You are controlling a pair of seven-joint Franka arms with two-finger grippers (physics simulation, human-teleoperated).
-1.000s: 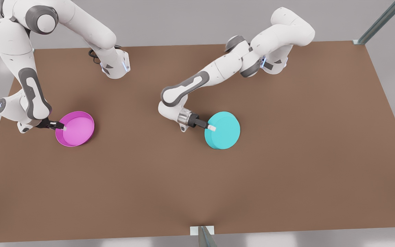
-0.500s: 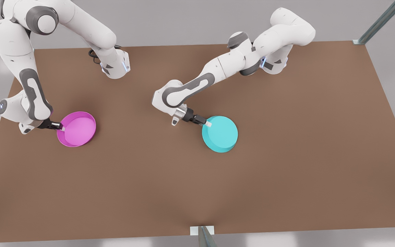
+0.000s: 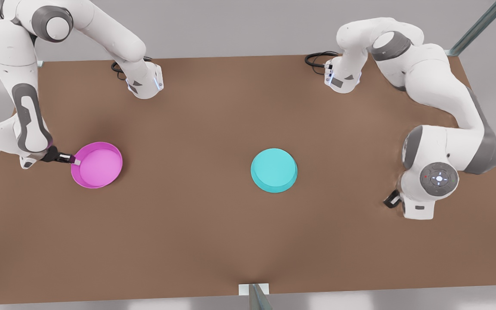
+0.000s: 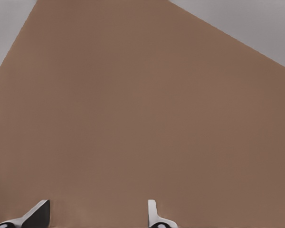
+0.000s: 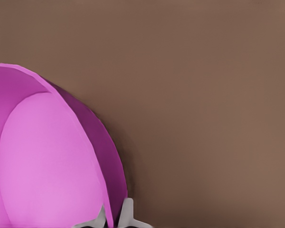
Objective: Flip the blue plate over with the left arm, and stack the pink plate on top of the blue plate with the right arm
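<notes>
- Along the near edge of the brown bench (image 3: 213, 241) a wide bare strip runs the full width, with a small metal bracket (image 3: 254, 290) at its middle.
- The blue plate (image 3: 274, 170) lies alone near the bench's centre, upside down, flat solid base up and rim down, bare surface all round it.
- On the front view's right the left arm's hand (image 4: 97, 216) hangs over bare bench, well apart from the blue plate, fingers spread and holding nothing.
- The pink plate (image 3: 97, 165) sits on the front view's left, hollow side up, near that side's edge.
- The right arm's hand (image 3: 75, 160) pinches the pink plate's rim, one fingertip (image 5: 100, 216) inside the wall, the other outside.
- Farther back stand both arm bases, black cables (image 3: 317, 60) by them, then the grey wall (image 3: 230, 26).
</notes>
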